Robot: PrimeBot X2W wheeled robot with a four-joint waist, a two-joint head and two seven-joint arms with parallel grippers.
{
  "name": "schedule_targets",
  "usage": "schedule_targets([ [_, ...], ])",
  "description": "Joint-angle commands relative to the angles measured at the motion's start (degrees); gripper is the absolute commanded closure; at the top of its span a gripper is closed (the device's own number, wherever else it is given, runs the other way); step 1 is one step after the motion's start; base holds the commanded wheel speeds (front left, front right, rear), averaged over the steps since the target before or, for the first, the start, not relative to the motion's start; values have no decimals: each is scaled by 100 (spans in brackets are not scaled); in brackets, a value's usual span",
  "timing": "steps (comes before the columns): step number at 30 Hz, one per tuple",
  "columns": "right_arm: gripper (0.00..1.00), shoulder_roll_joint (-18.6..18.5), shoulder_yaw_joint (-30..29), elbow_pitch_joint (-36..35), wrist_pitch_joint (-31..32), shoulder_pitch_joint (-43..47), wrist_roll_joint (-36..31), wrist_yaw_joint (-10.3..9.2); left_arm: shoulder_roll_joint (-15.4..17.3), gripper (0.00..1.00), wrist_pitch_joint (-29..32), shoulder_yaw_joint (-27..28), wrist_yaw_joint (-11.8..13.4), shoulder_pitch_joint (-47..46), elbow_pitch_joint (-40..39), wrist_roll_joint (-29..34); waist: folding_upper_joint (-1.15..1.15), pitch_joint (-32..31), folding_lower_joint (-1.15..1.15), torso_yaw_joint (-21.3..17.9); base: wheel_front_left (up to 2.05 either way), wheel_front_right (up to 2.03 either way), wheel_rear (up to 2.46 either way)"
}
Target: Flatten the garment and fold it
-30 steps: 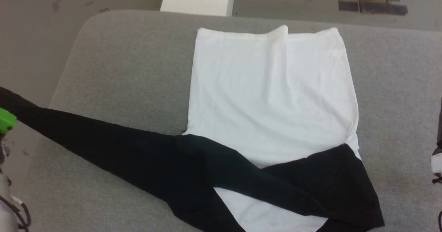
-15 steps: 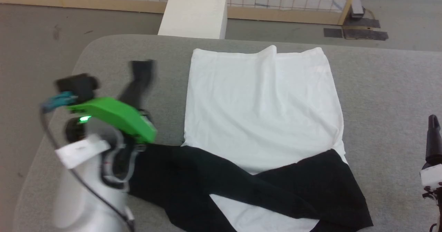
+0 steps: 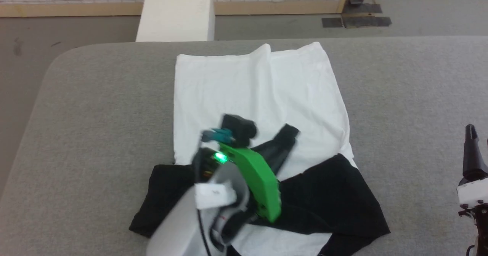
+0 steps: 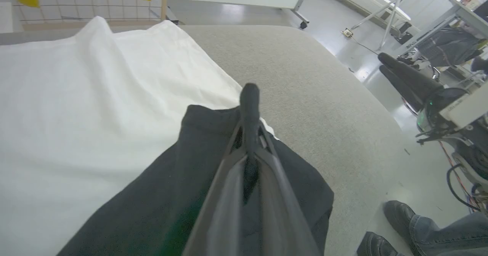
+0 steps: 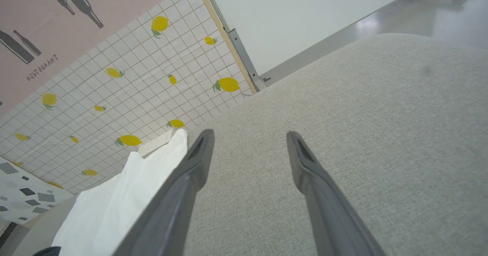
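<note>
The garment lies on the grey table [image 3: 95, 115], its white body [image 3: 259, 88] spread flat towards the far edge. The black shoulders and sleeves [image 3: 335, 195] are bunched at the near end. My left gripper [image 3: 284, 140] hovers over the white body, shut on the end of a black sleeve [image 4: 164, 195]. That sleeve hangs from its closed fingertips [image 4: 249, 92]. My right gripper [image 3: 471, 134] stands open over bare table to the right of the garment, and nothing sits between its fingers [image 5: 249, 134]. The white hem [image 5: 126, 195] lies to its left.
A white box [image 3: 175, 12] stands on the floor past the table's far edge, in front of a tiled panel with lemons [image 5: 129, 107]. A person's dark shoes [image 4: 396, 218] rest on the floor off the table's right side. The table's corners are rounded.
My left arm has swung in from the far left, carrying the black sleeve end over the white body. The sleeve no longer stretches leftwards. The camera has also shifted.
</note>
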Motion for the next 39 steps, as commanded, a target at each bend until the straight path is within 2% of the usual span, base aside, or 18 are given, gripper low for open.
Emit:
schedule_targets([
  [1,0,-2,41,31,-49,15,56,-8,-24,100,-50,-214,-35,60,38,-186,0,130,1,-190,0,0,0],
  [5,0,-2,75,78,-122,20,114,-8,-25,100,-115,-890,-24,-55,276,-346,0,212,1,-294,0,0,0],
  [6,0,-2,97,106,-165,13,134,-8,-26,100,45,-1270,-22,-99,560,-486,0,257,1,-345,0,0,0],
  [7,0,-2,103,119,-181,8,138,-8,-26,84,158,-1388,-25,-110,672,-563,0,264,1,-355,0,0,0],
  [8,0,-2,104,128,-191,7,141,-8,-26,18,208,-1464,-36,-129,717,-635,0,268,1,-359,0,0,0],
  [9,0,-2,103,138,-203,7,144,-8,-26,0,223,-1511,-46,-143,742,-747,0,269,1,-360,0,0,0],
  [15,0,-2,61,141,-204,57,113,-8,-26,0,92,-1308,-6,-334,547,-1464,0,214,1,-228,0,0,0],
  [18,0,-2,83,93,-148,64,52,-8,-26,0,-163,-829,67,-444,243,-2220,0,131,1,-121,0,0,0],
  [20,0,-2,119,24,-83,60,-3,-8,25,0,-378,-466,149,-636,144,-2272,0,75,1,-45,0,0,0],
  [23,0,-2,186,-75,29,41,-58,-8,278,0,-833,122,287,-828,85,-2179,0,-22,1,42,0,0,0],
  [26,0,-2,286,-155,162,1,-123,-8,636,0,-1452,747,348,-858,33,-2032,0,-114,1,99,0,0,0],
  [30,0,-2,421,-242,348,-37,-190,-8,1162,0,-2165,1309,488,-656,87,-1651,0,-172,1,178,0,0,0],
  [34,0,-2,534,-243,550,-111,-285,-8,1682,0,-2791,1497,720,-302,238,-960,0,-170,1,221,0,0,0],
  [39,0,-2,597,-114,929,-450,-523,-8,1778,0,-3316,1679,963,163,225,-555,0,-32,1,241,0,0,0],
])
